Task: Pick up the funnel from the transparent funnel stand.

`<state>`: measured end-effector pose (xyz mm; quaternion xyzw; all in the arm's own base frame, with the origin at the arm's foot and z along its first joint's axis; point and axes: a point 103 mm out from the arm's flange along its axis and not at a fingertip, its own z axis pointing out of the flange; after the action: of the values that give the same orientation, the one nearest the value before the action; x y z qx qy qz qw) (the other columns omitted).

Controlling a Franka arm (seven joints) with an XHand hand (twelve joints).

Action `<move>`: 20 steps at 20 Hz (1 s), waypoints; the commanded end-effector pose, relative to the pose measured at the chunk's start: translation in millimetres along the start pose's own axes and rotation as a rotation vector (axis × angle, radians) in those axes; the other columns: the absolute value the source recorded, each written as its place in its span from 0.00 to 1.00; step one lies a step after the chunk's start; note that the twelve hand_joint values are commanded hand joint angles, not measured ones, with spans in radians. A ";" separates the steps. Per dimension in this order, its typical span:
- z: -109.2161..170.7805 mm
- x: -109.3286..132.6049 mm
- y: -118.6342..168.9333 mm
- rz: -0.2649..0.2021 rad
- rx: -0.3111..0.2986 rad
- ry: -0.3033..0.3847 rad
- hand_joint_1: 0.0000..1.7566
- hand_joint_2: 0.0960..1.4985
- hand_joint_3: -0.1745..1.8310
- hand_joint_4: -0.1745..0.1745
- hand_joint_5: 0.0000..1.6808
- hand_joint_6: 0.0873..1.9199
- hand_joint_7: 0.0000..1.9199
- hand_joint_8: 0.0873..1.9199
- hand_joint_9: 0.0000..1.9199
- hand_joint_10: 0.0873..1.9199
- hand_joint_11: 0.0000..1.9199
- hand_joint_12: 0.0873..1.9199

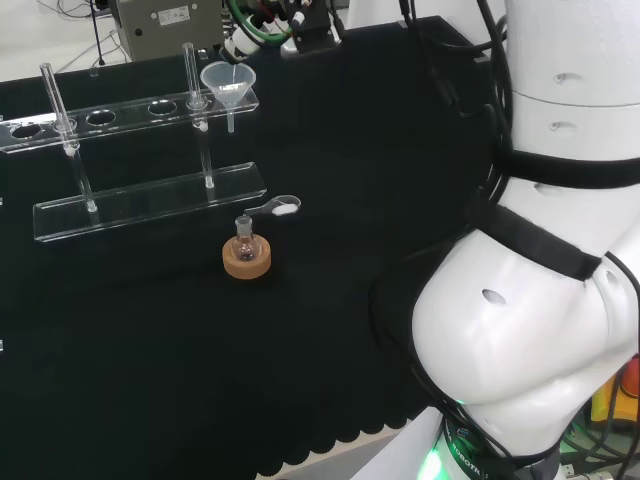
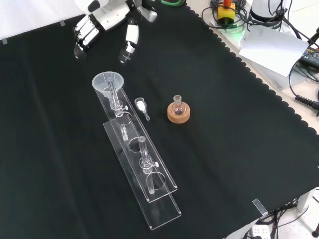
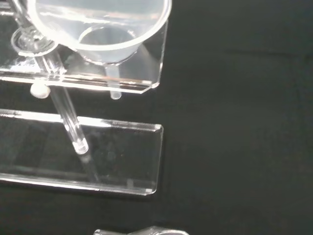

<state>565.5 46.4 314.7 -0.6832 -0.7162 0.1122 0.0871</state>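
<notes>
A clear plastic funnel (image 2: 107,82) (image 1: 229,84) (image 3: 105,30) sits in the end hole of the transparent funnel stand (image 2: 149,184) (image 1: 150,200) (image 3: 122,142), its stem pointing down through the upper shelf. The black and white hand (image 2: 102,27) hovers beyond the stand's funnel end in the front view, a short way above and apart from the funnel. Its fingers hang relaxed and spread, with nothing between them.
A small glass flask (image 2: 178,105) (image 1: 244,240) rests on a cork ring (image 2: 179,114) (image 1: 246,258) beside the stand. A small clear scoop (image 2: 141,106) (image 1: 278,208) lies between them. The arm's white links (image 1: 540,260) stand at the head view's right. The cloth's scalloped edge (image 2: 259,84) runs close by.
</notes>
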 end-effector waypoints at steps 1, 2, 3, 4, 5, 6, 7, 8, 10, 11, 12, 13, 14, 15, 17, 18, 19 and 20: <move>10.4 21.6 3.7 -0.031 0.074 -0.041 0.29 0.46 0.32 0.44 0.12 0.00 0.02 0.36 0.15 0.39 0.11 0.76; 11.6 24.2 4.4 -0.032 0.086 -0.045 0.29 0.46 0.32 0.43 0.12 0.00 0.02 0.37 0.15 0.39 0.12 0.76; 12.8 26.9 5.3 -0.035 0.101 -0.048 0.29 0.45 0.32 0.42 0.12 0.00 0.01 0.37 0.15 0.39 0.12 0.76; 14.0 29.6 6.1 -0.039 0.112 -0.053 0.29 0.45 0.32 0.41 0.11 0.00 0.01 0.37 0.15 0.39 0.13 0.76; 15.1 31.9 6.9 -0.041 0.120 -0.058 0.28 0.44 0.32 0.41 0.11 0.00 0.01 0.37 0.15 0.39 0.14 0.76; 16.0 33.8 7.5 -0.043 0.128 -0.064 0.28 0.44 0.32 0.40 0.10 0.00 0.00 0.37 0.15 0.39 0.14 0.76; 16.8 35.7 8.5 -0.045 0.141 -0.073 0.28 0.43 0.32 0.40 0.10 0.00 0.00 0.35 0.13 0.40 0.14 0.77; 17.5 37.2 9.8 -0.046 0.161 -0.079 0.28 0.42 0.32 0.40 0.09 0.00 0.00 0.32 0.12 0.41 0.15 0.77; 18.6 39.5 11.5 -0.044 0.183 -0.099 0.28 0.41 0.32 0.39 0.06 0.00 0.00 0.25 0.09 0.42 0.15 0.77; 19.1 40.5 12.1 -0.046 0.184 -0.106 0.29 0.40 0.32 0.38 0.06 0.00 0.00 0.24 0.08 0.43 0.16 0.77; 19.8 40.9 12.8 -0.048 0.187 -0.111 0.30 0.40 0.32 0.38 0.05 0.00 0.00 0.23 0.08 0.43 0.16 0.78; 20.6 41.1 13.6 -0.048 0.192 -0.116 0.31 0.40 0.32 0.38 0.05 0.00 0.00 0.23 0.07 0.43 0.17 0.78; 21.5 41.1 14.5 -0.048 0.200 -0.124 0.32 0.39 0.32 0.38 0.05 0.00 0.00 0.23 0.07 0.44 0.17 0.78; 22.6 40.9 15.5 -0.047 0.211 -0.130 0.32 0.39 0.32 0.38 0.05 0.00 0.00 0.23 0.07 0.44 0.18 0.78; 25.1 40.3 17.9 -0.044 0.233 -0.142 0.33 0.39 0.32 0.38 0.05 0.00 0.00 0.23 0.07 0.44 0.18 0.78; 26.0 39.9 18.9 -0.045 0.236 -0.150 0.34 0.39 0.32 0.38 0.04 0.00 0.00 0.23 0.07 0.44 0.18 0.77; 26.4 39.8 19.6 -0.045 0.236 -0.158 0.35 0.39 0.33 0.38 0.04 0.00 0.00 0.23 0.07 0.44 0.18 0.77; 26.4 39.5 20.3 -0.046 0.234 -0.167 0.36 0.39 0.33 0.38 0.04 0.00 0.00 0.23 0.07 0.44 0.18 0.77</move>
<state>575.3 85.5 286.3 -0.6456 -0.7201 0.2258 0.1169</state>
